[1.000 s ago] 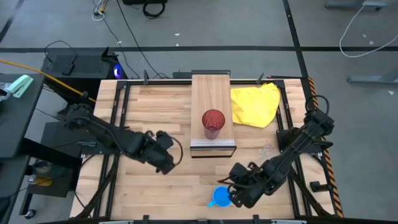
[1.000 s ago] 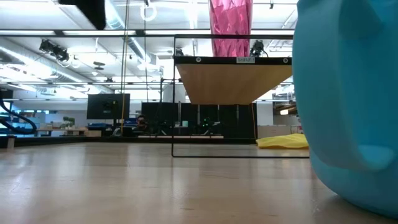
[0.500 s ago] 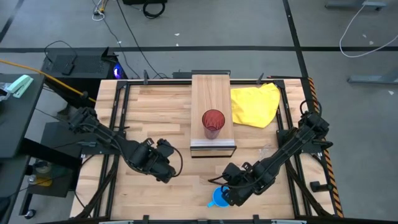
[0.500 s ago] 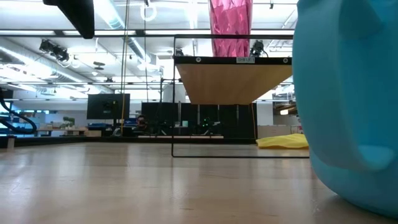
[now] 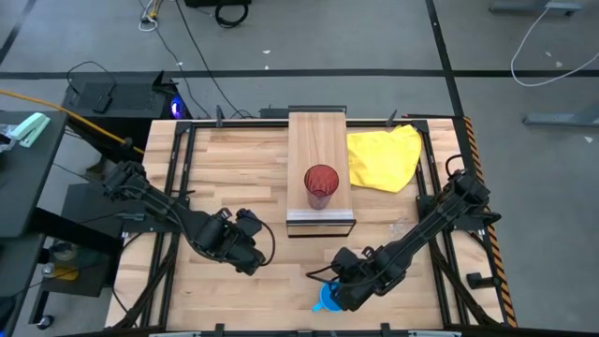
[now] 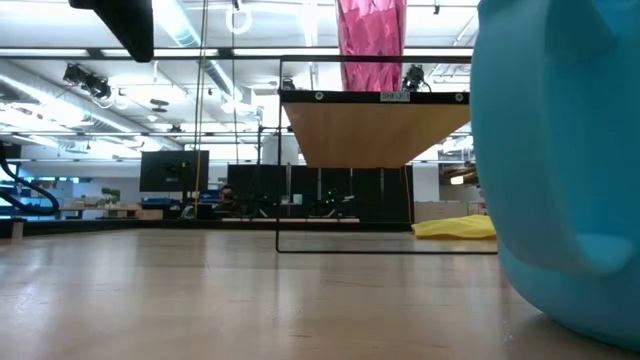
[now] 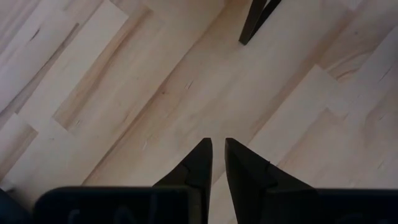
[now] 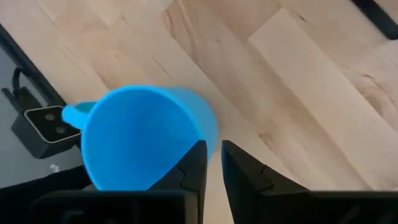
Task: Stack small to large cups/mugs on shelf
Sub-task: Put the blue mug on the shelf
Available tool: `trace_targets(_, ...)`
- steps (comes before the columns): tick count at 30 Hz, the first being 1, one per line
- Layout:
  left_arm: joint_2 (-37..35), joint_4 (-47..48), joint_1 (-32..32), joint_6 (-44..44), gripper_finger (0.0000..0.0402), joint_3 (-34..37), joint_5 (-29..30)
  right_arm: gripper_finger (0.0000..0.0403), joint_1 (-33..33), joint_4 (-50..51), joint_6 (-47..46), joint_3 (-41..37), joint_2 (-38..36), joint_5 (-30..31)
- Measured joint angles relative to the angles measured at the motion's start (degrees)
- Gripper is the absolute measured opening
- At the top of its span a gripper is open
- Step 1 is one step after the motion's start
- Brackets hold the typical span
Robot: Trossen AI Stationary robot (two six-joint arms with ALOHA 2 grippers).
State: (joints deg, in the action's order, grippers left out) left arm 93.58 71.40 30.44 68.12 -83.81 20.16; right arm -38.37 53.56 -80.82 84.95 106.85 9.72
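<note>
Wood-plank tabletop (image 5: 234, 159); grey floor (image 5: 309, 37) around; office room beyond.

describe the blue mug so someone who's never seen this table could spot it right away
Start at the wooden tabletop and go to its near edge, in front of the raised shelf. The blue mug stands upright there, under the right gripper. It is the only bright blue vessel with a handle; the red tumbler stands on the shelf.

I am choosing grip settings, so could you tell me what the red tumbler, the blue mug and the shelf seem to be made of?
Red tumbler: probably translucent plastic, since light passes through its faceted wall in the low view. Blue mug: looks like opaque matte plastic, with uniform colour and a soft sheen; glazed ceramic is possible. Shelf: light wood top with visible grain, on a thin dark frame, likely metal.
</note>
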Motion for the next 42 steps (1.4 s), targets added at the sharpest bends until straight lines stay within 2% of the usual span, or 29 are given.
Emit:
trace_targets(8, 0.0, 0.0, 0.0, 0.0, 0.0052, 0.0, 0.0, 0.0057, -0.5, -1.4, -0.1, 0.0, 2.4, -1.5)
trace_targets(23, 0.0, -0.1, -0.1, 0.2, 0.0046, 0.0, 0.0, 0.0057, -0.3, -1.5, 0.0, -0.1, 2.4, -1.6)
trace_targets(32, 0.0, -0.2, -0.1, 0.3, 0.0041, 0.0, 0.2, 0.0057, 0.4, -4.3, -0.2, -4.5, 2.3, -2.8)
trace_targets(42, 0.0, -0.3, -0.1, 0.3, 0.0040, 0.0, 0.9, 0.0057, 0.4, -4.6, 0.0, -3.7, 2.3, -2.8)
